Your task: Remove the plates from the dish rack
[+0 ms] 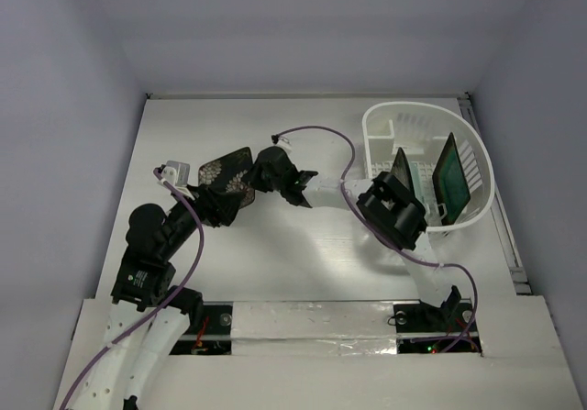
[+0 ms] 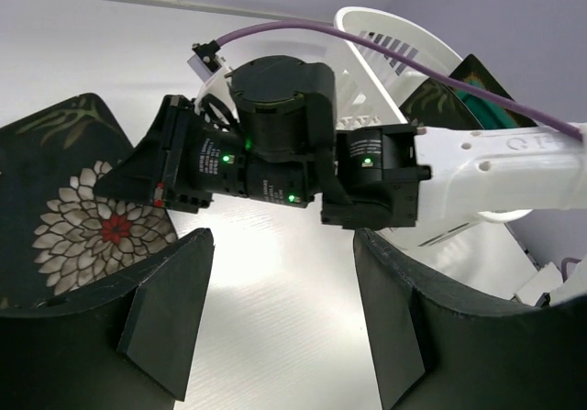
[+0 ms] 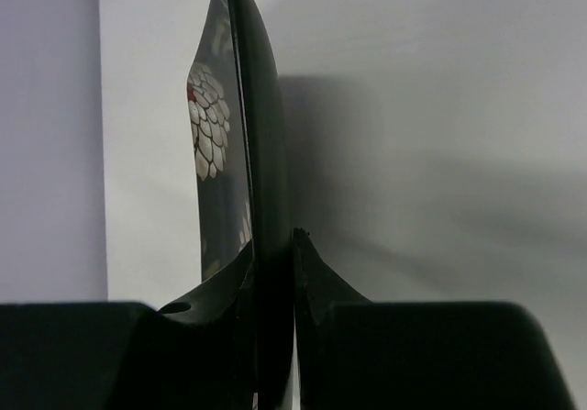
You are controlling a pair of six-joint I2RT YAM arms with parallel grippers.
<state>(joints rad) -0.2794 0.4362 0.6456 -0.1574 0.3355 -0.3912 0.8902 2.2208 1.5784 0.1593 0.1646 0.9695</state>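
Clamping the black square flowered plate (image 3: 213, 126) edge-on, probably for hand-over, the right end effector (image 3: 275, 245) faces the half-open, empty left end effector (image 2: 282, 282).

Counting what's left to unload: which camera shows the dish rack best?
Top external: almost the whole dish rack shows, with a teal plate and a second plate standing inside. Left wrist catches only part of its slotted wall behind the right arm. Right wrist shows none of it.

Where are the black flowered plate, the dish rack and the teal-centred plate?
black flowered plate (image 1: 230, 171): top view, on its patterned face.
dish rack (image 1: 378, 144): top view, on its white side wall.
teal-centred plate (image 1: 451, 182): top view, on its teal centre.
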